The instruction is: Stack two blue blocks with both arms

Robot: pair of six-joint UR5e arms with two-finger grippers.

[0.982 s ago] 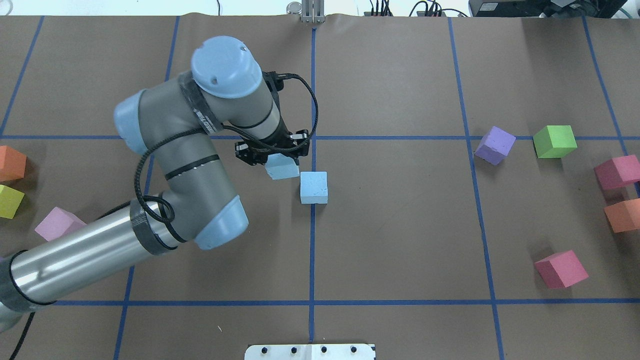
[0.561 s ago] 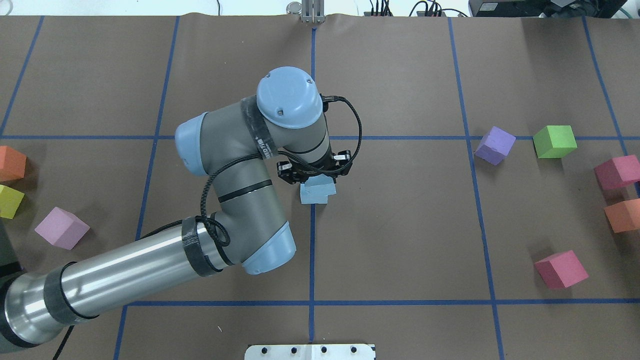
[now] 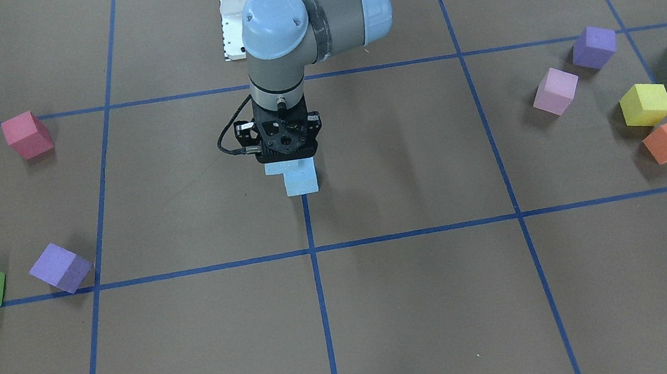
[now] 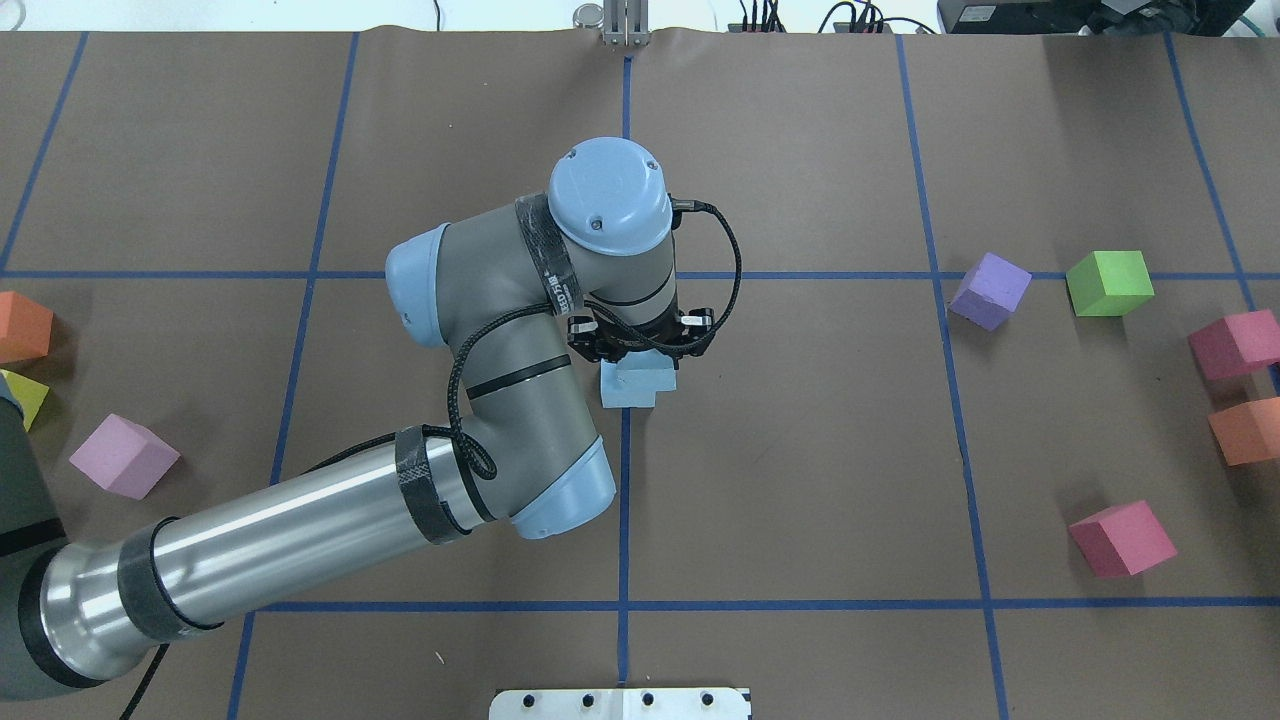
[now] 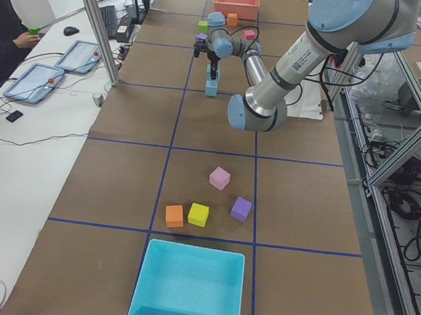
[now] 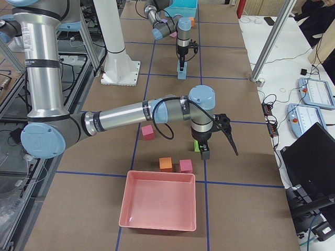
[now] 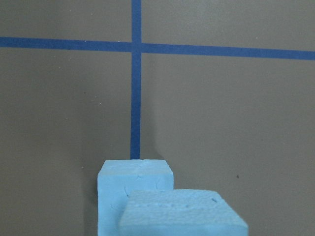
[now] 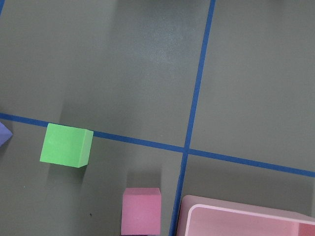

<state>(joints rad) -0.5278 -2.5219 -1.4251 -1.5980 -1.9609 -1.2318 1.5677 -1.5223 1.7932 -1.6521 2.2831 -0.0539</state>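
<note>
One blue block (image 4: pixel 625 394) sits at the table's centre on a blue tape line. My left gripper (image 4: pixel 641 352) is shut on the second blue block (image 4: pixel 648 373) and holds it over the first, offset to one side. I cannot tell whether the two touch. In the front-facing view the held block (image 3: pixel 285 167) overlaps the lower one (image 3: pixel 301 182). In the left wrist view the held block (image 7: pixel 182 214) is nearest and the lower block (image 7: pixel 129 181) lies behind it. My right gripper (image 6: pixel 205 150) shows only in the exterior right view, above a green cube; it is open.
On the right are purple (image 4: pixel 990 290), green (image 4: pixel 1108 283), pink (image 4: pixel 1235 343), orange (image 4: pixel 1245 430) and red (image 4: pixel 1122 538) cubes. On the left are orange (image 4: pixel 22 327), yellow (image 4: pixel 18 395) and lilac (image 4: pixel 122 456) cubes. A turquoise bin (image 5: pixel 189 287) and a pink tray (image 6: pixel 159 206) stand at the table's ends.
My left arm has swung right with the blue block in it, from beside the other blue block to over it, then slowed to a small shift.
</note>
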